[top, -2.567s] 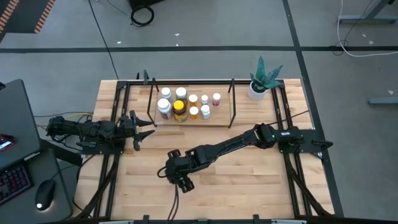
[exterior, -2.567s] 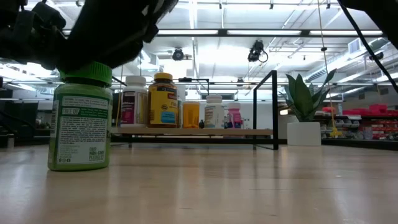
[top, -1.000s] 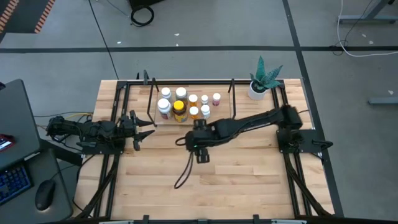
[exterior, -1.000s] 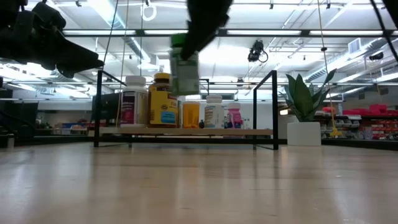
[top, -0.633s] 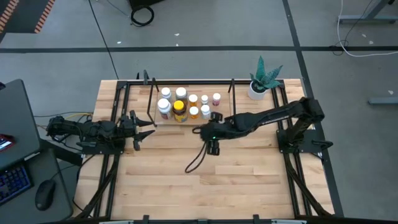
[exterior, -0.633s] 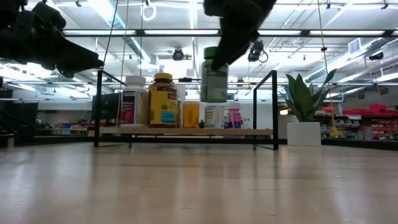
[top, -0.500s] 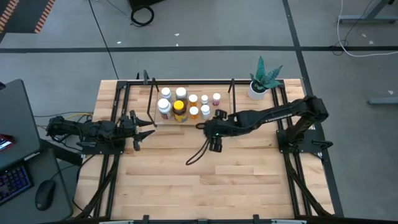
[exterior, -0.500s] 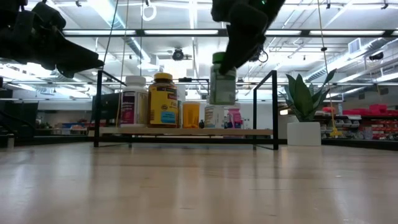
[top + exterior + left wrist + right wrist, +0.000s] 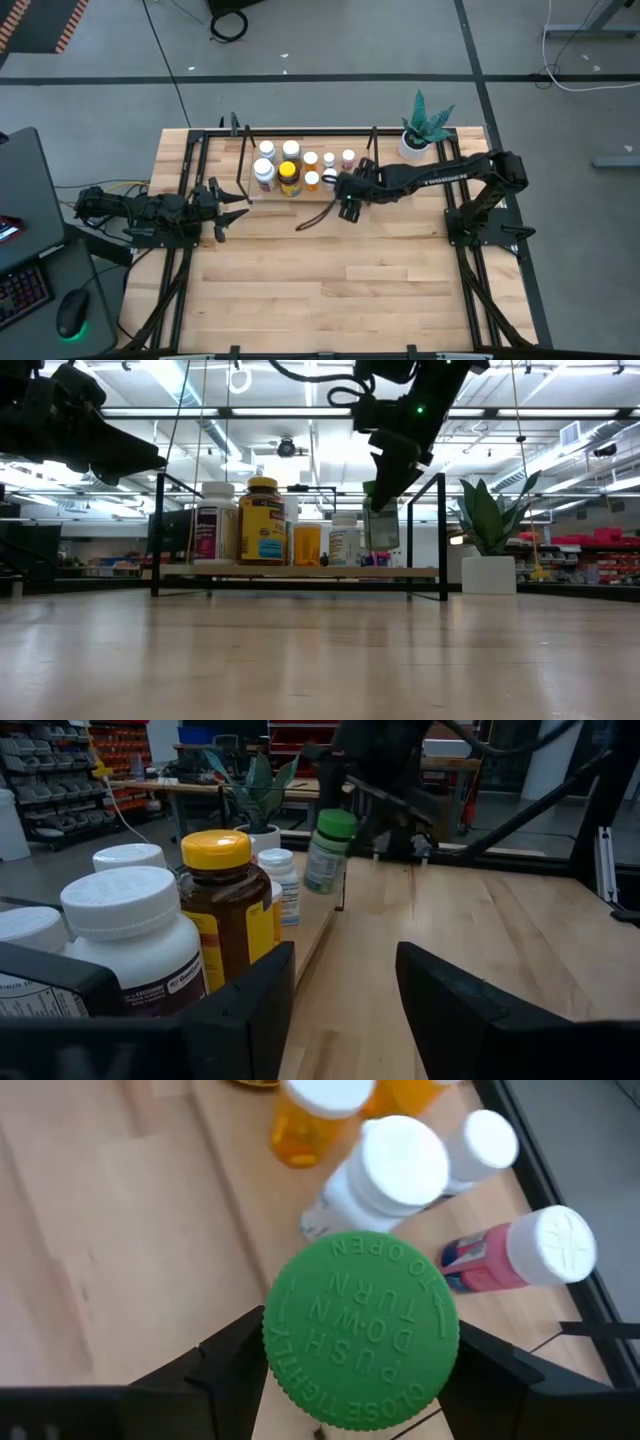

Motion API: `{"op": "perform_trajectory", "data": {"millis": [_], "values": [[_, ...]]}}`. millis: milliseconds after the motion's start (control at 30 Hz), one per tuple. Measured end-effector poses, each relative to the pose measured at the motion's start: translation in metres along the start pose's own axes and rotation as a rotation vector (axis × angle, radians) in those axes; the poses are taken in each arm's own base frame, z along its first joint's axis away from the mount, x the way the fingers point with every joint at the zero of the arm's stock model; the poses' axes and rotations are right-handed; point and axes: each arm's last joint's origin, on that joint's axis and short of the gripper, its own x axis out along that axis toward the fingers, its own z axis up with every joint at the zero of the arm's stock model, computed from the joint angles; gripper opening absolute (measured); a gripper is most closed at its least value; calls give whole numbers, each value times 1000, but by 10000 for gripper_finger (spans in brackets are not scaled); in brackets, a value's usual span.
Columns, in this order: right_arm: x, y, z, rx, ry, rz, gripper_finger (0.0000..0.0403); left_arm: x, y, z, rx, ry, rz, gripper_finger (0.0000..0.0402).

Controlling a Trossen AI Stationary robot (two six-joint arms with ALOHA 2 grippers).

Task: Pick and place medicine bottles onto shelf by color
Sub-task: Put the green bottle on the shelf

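Note:
My right gripper point(image 9: 392, 468) is shut on a green-capped bottle point(image 9: 381, 526) with a pale green label, holding it over the right part of the shelf point(image 9: 300, 571). The left wrist view shows that bottle point(image 9: 328, 852) beside the shelf's right-hand rods. In the high view the right gripper point(image 9: 338, 186) hides it. On the shelf's wood base point(image 9: 352, 193) stand several white-capped bottles, one amber bottle with a yellow cap point(image 9: 288, 178), some orange ones and a pink one point(image 9: 510, 1255). My left gripper point(image 9: 226, 205) waits open at the table's left, level with the shelf's left end. My right gripper pinches the green bottle by its green cap point(image 9: 360, 1342), one finger point(image 9: 225, 1360) on each side of the cap. The fingers come from above, pointing down. The bottle hangs below them, nearly upright, its bottom lifted clear a little above the shelf's base.
A white pot with a green plant point(image 9: 412, 145) stands at the far right corner, just right of the shelf. A dark cable loop point(image 9: 314, 217) hangs from the right arm over the table in front of the shelf. Bare wood spans the table's near half point(image 9: 340, 290).
My right gripper has carried the green bottle from above the table's middle toward the far edge and to the right, up to the shelf's right part, and raised it a little. The bottle has stayed in the hold. The left arm has kept still.

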Motion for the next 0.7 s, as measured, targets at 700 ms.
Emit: {"op": "perform_trajectory", "data": {"millis": [700], "values": [[21,-15,-11,60,41,-17,251,0,0,0,0,0,0,188]]}}
